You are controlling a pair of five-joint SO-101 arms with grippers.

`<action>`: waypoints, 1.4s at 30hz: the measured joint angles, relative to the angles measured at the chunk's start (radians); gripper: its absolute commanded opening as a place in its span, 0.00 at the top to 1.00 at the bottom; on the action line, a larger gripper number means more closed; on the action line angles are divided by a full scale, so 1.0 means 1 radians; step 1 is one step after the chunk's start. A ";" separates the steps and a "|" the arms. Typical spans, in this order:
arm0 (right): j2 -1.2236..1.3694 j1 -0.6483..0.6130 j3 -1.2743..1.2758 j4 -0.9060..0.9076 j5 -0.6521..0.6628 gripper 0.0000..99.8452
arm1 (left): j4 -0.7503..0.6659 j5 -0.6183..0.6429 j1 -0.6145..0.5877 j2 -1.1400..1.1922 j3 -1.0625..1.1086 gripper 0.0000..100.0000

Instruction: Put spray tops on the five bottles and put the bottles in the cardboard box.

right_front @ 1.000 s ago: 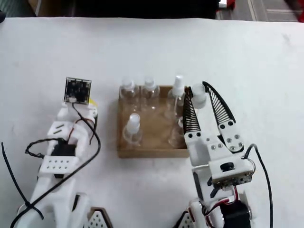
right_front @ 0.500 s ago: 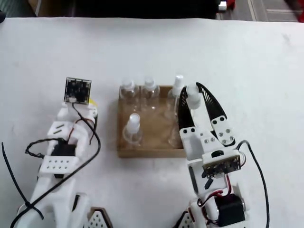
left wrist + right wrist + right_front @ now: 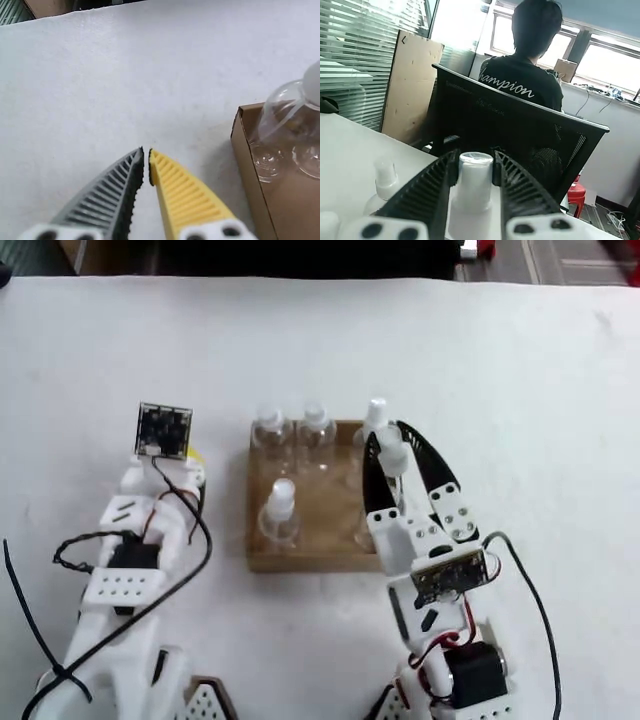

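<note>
The cardboard box (image 3: pixel 262 540) sits on the white worktop (image 3: pixel 520 380), btw the two arms. The right claw (image 3: pixel 388 440) hangs over the side of the box nearest the right arm. Its two black fingers (image 3: pixel 375 485) pinch a white spray top (image 3: pixel 393 458), one finger on each side. Right under that claw, in the box's near corner, stands a clear bottle (image 3: pixel 364 528). The claw hides part of it, so I can't tell if the top touches it. A 2nd bottle (image 3: pixel 376 430) stands in the box's far corner on the same side, w/ a white top on it. Two more clear bottles (image 3: pixel 270 430) stand side by side along the box's far wall, and I can't tell if they have tops. A 5th bottle (image 3: pixel 278 508) w/ a white top stands in the near part of the box, on the side nearest the left arm. All the bottles in the box stand up straight. The left claw (image 3: pixel 146 152) has one grey & one yellow finger, pressed together at the tips w/ nothing btw them. It is low over bare worktop, near the box wall on the left arm's side but not touching it.
</note>
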 measured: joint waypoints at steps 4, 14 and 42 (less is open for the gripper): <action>0.000 -0.002 0.000 0.000 0.000 0.83 | 0.000 0.000 0.000 0.000 0.000 0.98; 0.000 -0.002 0.000 0.000 0.000 0.83 | 0.000 0.000 0.000 0.000 0.000 0.98; 0.311 0.319 -0.052 -0.114 -0.176 0.98 | 0.000 0.000 0.000 0.000 0.000 0.98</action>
